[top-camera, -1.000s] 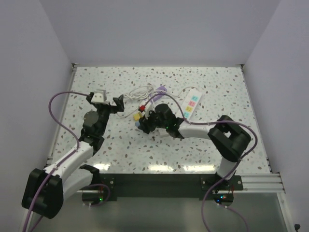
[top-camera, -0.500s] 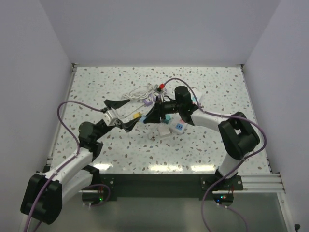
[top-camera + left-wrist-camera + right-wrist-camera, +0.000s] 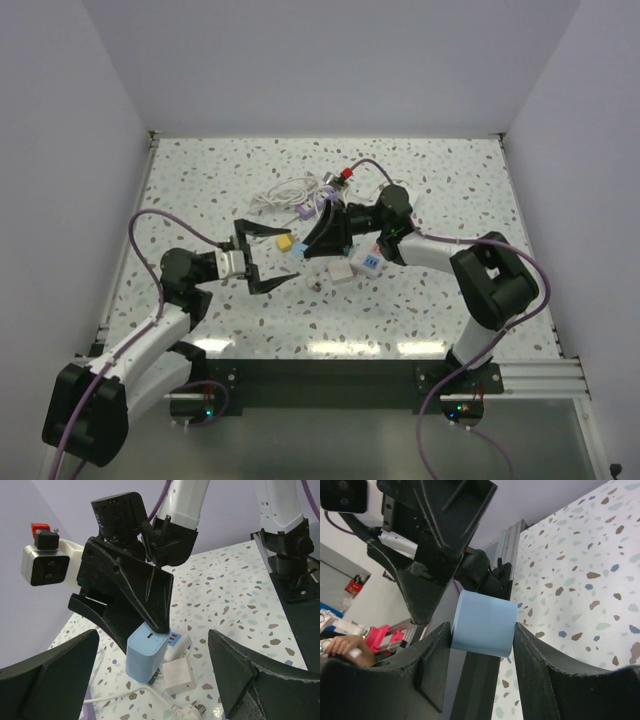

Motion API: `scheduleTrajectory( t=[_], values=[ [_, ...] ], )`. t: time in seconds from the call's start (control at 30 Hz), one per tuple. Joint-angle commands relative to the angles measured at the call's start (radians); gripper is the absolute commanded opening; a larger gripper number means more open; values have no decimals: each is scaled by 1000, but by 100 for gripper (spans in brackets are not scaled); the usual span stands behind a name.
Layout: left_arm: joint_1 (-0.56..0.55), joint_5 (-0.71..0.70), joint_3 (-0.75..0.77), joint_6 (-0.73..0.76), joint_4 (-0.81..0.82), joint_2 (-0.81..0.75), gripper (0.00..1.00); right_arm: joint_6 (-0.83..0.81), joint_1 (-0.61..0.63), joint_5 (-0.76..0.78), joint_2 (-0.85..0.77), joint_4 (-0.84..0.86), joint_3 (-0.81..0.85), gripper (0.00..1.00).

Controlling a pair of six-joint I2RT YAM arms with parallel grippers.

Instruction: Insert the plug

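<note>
My right gripper [image 3: 482, 630] is shut on a light blue plug block [image 3: 485, 624]. In the left wrist view the plug [image 3: 145, 655] hangs from the black right fingers [image 3: 150, 595], prongs down, well above the table. It sits beside the end of a white power strip [image 3: 176, 642] with pink and blue sockets. My left gripper [image 3: 150, 680] is open and empty, facing the plug from close by. From above, the left gripper [image 3: 265, 257] is left of the right gripper [image 3: 320, 240], and the strip [image 3: 369, 262] is mostly hidden under the right arm.
A white square adapter [image 3: 178, 674] lies on the table next to the plug, also seen from above [image 3: 343, 272]. A white corded plug [image 3: 187, 710] lies in front of it. A coiled white cable [image 3: 290, 190] lies behind the grippers, and a small yellow block [image 3: 285, 242] shows between them from above.
My left gripper has swung down and right and now faces the right gripper, open. My right gripper has moved up with the blue plug, over the power strip.
</note>
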Motion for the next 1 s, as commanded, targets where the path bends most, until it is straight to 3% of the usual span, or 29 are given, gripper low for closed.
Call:
scheduleTrajectory(
  t=[0.0, 0.27, 0.47, 0.7, 0.97],
  values=[
    [-4, 86, 52, 21, -27, 19, 96, 122, -3, -41, 5, 190, -9, 16],
    [-5, 49, 82, 10, -30, 94, 91, 166, 23, -61, 28, 252, -3, 16],
    [-13, 32, 101, 10, -45, 126, 82, 177, 35, -66, 39, 266, 8, 16],
    [-25, 77, 127, 27, -93, 156, 77, 211, 41, -65, 19, 301, 17, 16],
    [-47, 100, 155, 80, -177, 171, 64, 252, 46, -63, 16, 347, 16, 17]
  ],
)
